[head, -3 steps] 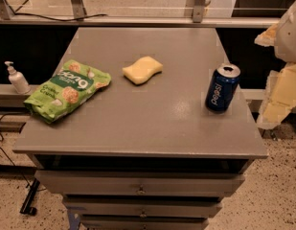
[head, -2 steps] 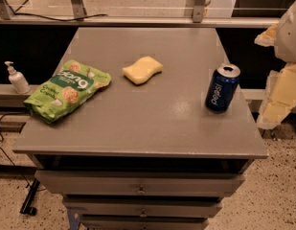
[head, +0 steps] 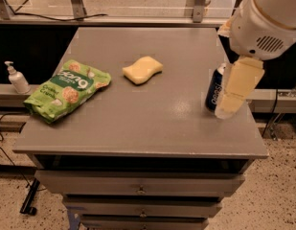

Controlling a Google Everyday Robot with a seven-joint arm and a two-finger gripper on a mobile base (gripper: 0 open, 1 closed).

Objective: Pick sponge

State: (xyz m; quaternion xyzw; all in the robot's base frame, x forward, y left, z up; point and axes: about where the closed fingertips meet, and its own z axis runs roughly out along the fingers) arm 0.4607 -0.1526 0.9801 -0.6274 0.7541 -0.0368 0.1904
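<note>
The pale-yellow sponge (head: 142, 70) lies flat on the grey cabinet top (head: 138, 123), a little behind its middle. My gripper (head: 237, 87) hangs at the right side of the view, its pale yellowish fingers pointing down in front of the blue soda can (head: 213, 89). It is well to the right of the sponge and apart from it. Nothing shows in the gripper.
A green snack bag (head: 67, 89) lies on the left part of the top. The blue soda can stands near the right edge, partly hidden by my gripper. A white pump bottle (head: 17, 79) stands on a ledge left of the cabinet. Drawers are below the front edge.
My arm has swung left into the view and now covers part of the soda can. The sponge, bag and can have not moved.
</note>
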